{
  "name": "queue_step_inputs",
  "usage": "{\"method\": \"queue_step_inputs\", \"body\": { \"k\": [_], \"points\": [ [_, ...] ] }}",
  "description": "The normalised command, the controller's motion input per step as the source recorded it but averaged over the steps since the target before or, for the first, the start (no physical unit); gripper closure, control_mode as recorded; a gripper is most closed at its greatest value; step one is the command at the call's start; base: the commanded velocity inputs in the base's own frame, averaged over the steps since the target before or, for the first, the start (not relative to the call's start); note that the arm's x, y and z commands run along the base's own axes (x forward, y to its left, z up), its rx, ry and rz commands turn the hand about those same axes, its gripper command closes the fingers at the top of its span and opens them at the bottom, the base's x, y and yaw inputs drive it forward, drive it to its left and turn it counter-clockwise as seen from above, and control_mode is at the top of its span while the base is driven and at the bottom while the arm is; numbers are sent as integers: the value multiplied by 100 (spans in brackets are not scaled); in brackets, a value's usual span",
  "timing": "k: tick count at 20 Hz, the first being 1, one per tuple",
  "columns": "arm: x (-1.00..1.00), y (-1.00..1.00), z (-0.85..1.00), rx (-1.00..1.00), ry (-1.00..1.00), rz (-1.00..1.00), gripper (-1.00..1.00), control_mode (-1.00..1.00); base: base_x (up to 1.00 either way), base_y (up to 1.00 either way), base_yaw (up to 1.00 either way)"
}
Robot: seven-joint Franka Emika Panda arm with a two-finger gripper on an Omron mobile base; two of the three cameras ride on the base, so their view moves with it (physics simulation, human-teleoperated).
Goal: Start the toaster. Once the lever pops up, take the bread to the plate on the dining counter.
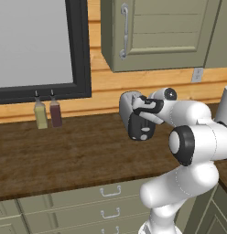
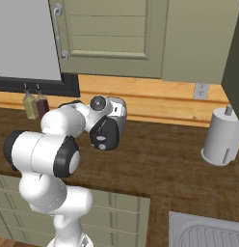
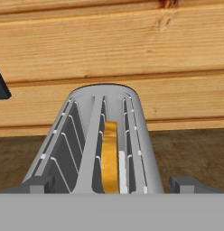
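Fingertips (image 3: 37,185) of the hand (image 3: 111,186) sit lowest in the hand view, spread wide to either side of the toaster (image 3: 105,135), pinching nothing. Toaster seen from above and end-on: grey wire-guarded slots running away toward the plank wall (image 3: 109,45). Bread (image 3: 109,158) stands on edge in the slot right of the toaster's middle rib, tan crust showing.

Base views: toaster (image 2: 116,116) stands on the wooden desk (image 2: 155,159), back near the wall; its black end panel faces outward, with the lever (image 2: 102,136) a small grey knob on that panel. Hand (image 1: 147,109) is over the toaster's panel end, arm partly masking it. Two bottles (image 1: 47,114) well off to one side of the toaster, paper-towel roll (image 2: 220,137) well off to the other.

Step in hand, as I judge it: start the toaster. To do it well, bring one fingertip onto the top of the lever, just outside the panel, and press straight down along the panel until it latches. Keep clear of the slots and the bread; avoid shoving the toaster toward the wall.
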Motion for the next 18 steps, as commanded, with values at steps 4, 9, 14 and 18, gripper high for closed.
{"method": "queue_step_inputs", "body": {
  "k": [4,9,14,18],
  "points": [
    [0,0,0,0,0,0,-100,-100,0,0,0],
    [0,0,0,0,0,0,-100,-100,0,0,0],
    [0,0,0,0,0,0,-100,-100,0,0,0],
    [0,0,0,0,0,0,-100,-100,0,0,0]
  ]
}}
